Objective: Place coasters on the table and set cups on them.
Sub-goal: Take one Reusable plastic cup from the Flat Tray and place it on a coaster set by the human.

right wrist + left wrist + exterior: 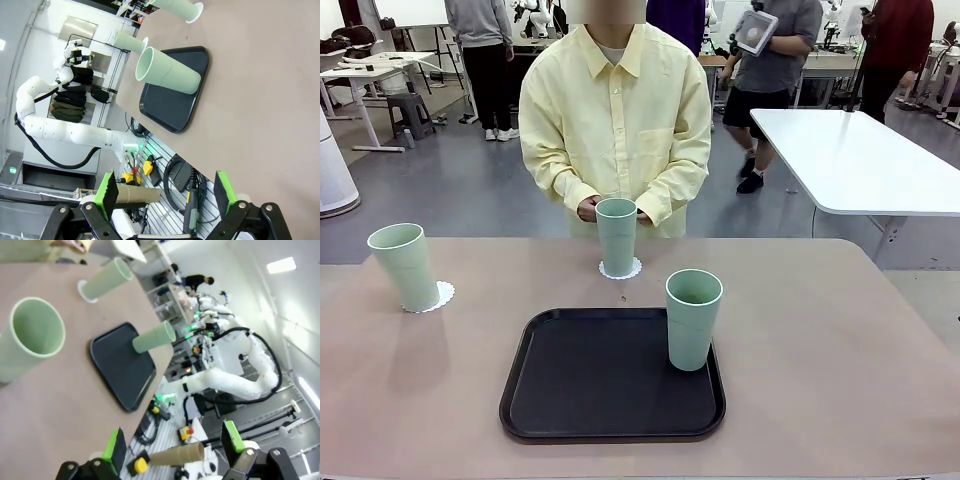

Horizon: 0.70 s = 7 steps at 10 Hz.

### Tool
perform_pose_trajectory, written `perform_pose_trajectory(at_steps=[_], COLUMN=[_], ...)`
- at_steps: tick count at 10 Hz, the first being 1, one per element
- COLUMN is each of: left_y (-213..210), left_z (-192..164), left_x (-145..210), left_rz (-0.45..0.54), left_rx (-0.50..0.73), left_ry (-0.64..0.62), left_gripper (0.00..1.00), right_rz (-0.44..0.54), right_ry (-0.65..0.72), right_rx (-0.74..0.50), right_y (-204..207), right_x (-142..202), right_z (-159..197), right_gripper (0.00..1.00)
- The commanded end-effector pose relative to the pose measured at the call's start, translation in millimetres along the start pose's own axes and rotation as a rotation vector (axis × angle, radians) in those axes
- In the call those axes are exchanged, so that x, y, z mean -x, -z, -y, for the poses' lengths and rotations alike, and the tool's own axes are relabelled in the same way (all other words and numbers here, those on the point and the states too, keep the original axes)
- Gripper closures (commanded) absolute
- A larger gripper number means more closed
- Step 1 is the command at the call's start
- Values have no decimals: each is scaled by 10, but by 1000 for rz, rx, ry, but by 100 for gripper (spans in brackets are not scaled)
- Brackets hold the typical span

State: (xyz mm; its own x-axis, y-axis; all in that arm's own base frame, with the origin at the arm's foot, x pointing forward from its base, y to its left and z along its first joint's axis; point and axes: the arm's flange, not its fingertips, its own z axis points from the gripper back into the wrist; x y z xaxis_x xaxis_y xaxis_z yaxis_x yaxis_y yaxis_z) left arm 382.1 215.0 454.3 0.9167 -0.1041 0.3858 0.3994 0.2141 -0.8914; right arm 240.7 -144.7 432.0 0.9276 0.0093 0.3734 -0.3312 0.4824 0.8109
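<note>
Left gripper (175,446) jaws wide, holding nothing. Left cup (30,340) is close ahead, off its left finger. Middle cup (105,279) is farther ahead, on a coaster (81,290). Right gripper (165,194) wide too, empty. Third cup (170,75) is straight ahead of it, standing on the black tray (170,112).

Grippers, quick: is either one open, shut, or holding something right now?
Left gripper: open, holding nothing.
Right gripper: open, holding nothing.
</note>
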Motion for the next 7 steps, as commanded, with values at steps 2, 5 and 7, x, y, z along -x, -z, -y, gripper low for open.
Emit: perform_pose_trajectory(at_steps=[2,5,7], left_y=[-16,-16,-16], left_z=[5,5,5], left_x=[-4,-4,-4], left_rz=[19,19,19], left_rx=[12,12,12], left_ry=[6,6,6], left_gripper=[0,0,0], right_rz=[3,3,3], right_ry=[-3,-3,-3], right_rx=[-13,-13,-13], right_y=[4,4,4], right_x=[-7,-7,-7], right_z=[0,0,0], right_gripper=[0,0,0])
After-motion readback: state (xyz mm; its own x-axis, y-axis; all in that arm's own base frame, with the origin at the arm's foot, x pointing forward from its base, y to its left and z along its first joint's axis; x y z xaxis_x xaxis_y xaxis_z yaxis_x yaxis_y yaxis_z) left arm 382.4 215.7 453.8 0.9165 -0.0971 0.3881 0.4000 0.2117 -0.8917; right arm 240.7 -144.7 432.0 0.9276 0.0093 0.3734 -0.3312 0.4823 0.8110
